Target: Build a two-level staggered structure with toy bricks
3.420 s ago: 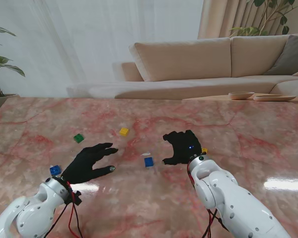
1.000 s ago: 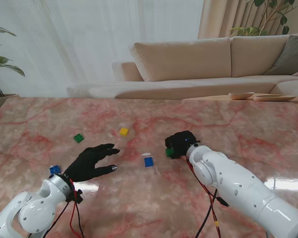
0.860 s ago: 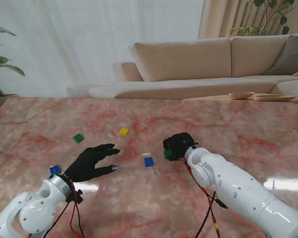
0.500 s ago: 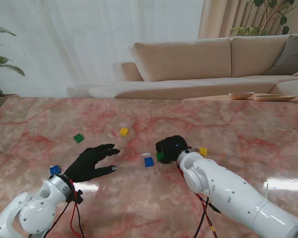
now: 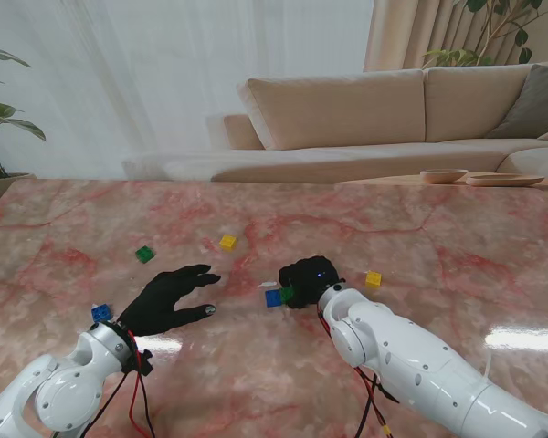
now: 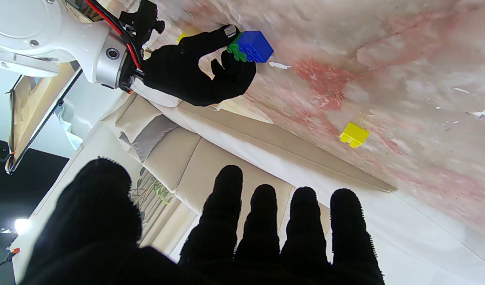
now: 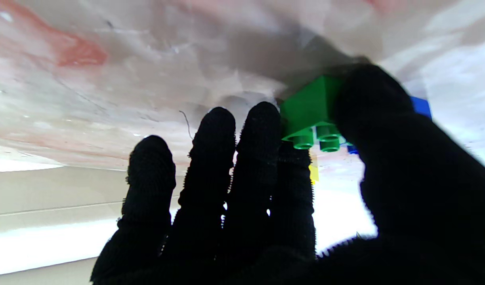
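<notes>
Leftward across the bench [image 5: 457, 228] the right robot hand [image 5: 307, 282] has slid, carrying its pinched green brick [image 5: 287, 294] until it touches the blue brick [image 5: 273, 297]; a yellow brick [image 5: 374, 278], formerly hidden, now shows right of the blue brick; the left robot hand [image 5: 167, 299] rests left of it, fingers spread, empty.

On the table [image 5: 457, 237], the right hand [image 5: 306, 281] holds one brick [image 5: 287, 294] touching the middle brick [image 5: 273, 297], with the left hand [image 5: 167, 299] resting left of that middle brick, two bricks [image 5: 227, 242] [image 5: 144, 254] farther from me, another [image 5: 373, 278] right, and one [image 5: 101, 313] far left.
</notes>
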`<act>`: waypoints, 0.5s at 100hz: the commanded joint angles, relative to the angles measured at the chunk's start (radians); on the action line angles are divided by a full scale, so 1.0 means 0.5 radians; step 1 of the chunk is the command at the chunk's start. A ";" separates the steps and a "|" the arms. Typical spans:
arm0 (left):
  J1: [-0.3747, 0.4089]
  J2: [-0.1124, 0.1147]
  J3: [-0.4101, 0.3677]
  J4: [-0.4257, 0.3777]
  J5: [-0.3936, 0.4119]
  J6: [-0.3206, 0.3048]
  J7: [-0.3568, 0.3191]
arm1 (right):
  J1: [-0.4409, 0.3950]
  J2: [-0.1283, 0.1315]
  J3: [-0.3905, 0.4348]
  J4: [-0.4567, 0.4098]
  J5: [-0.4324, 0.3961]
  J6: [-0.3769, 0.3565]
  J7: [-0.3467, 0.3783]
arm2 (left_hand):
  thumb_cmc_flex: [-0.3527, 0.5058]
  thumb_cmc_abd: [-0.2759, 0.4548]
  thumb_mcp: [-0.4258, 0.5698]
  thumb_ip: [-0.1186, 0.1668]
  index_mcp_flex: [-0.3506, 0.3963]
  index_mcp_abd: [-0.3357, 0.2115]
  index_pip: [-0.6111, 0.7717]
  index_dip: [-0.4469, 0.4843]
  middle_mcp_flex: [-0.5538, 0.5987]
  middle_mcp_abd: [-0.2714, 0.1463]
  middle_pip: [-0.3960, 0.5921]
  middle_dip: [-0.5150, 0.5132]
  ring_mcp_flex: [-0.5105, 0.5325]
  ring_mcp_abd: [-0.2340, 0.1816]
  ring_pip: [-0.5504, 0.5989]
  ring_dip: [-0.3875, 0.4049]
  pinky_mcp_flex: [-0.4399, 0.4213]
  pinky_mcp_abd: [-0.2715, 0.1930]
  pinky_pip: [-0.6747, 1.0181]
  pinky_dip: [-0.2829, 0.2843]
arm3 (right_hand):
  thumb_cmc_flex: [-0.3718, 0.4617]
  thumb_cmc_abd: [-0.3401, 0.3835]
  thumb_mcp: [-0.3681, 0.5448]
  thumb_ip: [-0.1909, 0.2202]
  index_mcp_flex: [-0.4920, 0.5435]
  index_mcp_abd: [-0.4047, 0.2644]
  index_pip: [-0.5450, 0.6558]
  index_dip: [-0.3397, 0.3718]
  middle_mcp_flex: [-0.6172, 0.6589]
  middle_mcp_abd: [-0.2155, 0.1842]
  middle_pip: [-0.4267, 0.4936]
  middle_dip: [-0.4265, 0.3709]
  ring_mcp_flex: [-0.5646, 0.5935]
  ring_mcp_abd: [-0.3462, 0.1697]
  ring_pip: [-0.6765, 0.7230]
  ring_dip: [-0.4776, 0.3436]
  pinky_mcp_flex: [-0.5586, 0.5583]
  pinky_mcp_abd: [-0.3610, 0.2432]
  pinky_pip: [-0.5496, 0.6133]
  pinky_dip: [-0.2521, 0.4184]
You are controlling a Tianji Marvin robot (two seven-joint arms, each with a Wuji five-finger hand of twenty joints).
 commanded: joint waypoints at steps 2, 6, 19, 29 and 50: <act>0.016 -0.004 0.002 0.008 0.001 -0.005 0.002 | -0.041 -0.006 -0.018 0.016 0.009 0.020 0.044 | -0.016 0.032 0.015 -0.056 0.026 0.026 -0.009 0.004 0.054 -0.007 -0.030 0.012 0.012 -0.020 -0.008 0.000 -0.033 -0.016 -0.032 -0.022 | 0.054 0.145 0.148 -0.030 0.132 -0.209 0.208 0.008 0.005 0.005 0.011 0.041 0.010 -0.006 0.042 0.046 -0.020 0.006 0.081 0.060; 0.018 -0.004 0.000 0.008 0.002 -0.004 0.002 | -0.045 -0.006 -0.018 0.014 0.010 0.022 0.044 | -0.016 0.031 0.015 -0.056 0.025 0.026 -0.009 0.004 0.056 -0.005 -0.029 0.012 0.012 -0.017 -0.008 0.000 -0.033 -0.016 -0.032 -0.022 | 0.053 0.147 0.140 -0.031 0.128 -0.207 0.207 0.009 0.000 0.005 0.012 0.041 0.007 -0.006 0.042 0.046 -0.021 0.005 0.082 0.062; 0.021 -0.005 -0.002 0.006 0.004 -0.003 0.004 | -0.057 -0.004 -0.019 0.001 0.004 0.034 0.048 | -0.014 0.030 0.017 -0.056 0.027 0.030 -0.009 0.004 0.057 -0.005 -0.029 0.012 0.013 -0.015 -0.007 0.000 -0.034 -0.015 -0.033 -0.022 | 0.049 0.170 0.079 -0.014 0.096 -0.190 0.196 0.010 -0.032 0.008 0.017 0.031 -0.010 -0.005 0.037 0.045 -0.031 0.001 0.079 0.071; 0.020 -0.004 -0.002 0.007 0.004 -0.007 0.004 | -0.065 -0.001 -0.015 -0.011 -0.001 0.040 0.056 | -0.016 0.030 0.016 -0.057 0.027 0.027 -0.009 0.004 0.057 -0.005 -0.029 0.012 0.013 -0.017 -0.007 0.000 -0.034 -0.014 -0.035 -0.023 | 0.043 0.145 0.028 -0.003 0.074 -0.175 0.187 0.010 -0.058 0.013 0.019 0.017 -0.025 -0.002 0.032 0.045 -0.041 -0.001 0.075 0.077; 0.021 -0.004 -0.002 0.011 0.005 -0.014 0.006 | -0.097 0.009 -0.003 -0.052 -0.026 0.076 0.074 | -0.015 0.031 0.017 -0.058 0.027 0.029 -0.009 0.004 0.059 -0.007 -0.028 0.013 0.012 -0.016 -0.006 0.001 -0.034 -0.012 -0.036 -0.024 | 0.001 0.120 -0.015 0.030 0.039 -0.076 0.013 0.061 -0.165 0.027 0.019 -0.101 -0.088 0.005 -0.002 0.036 -0.081 -0.005 0.041 0.102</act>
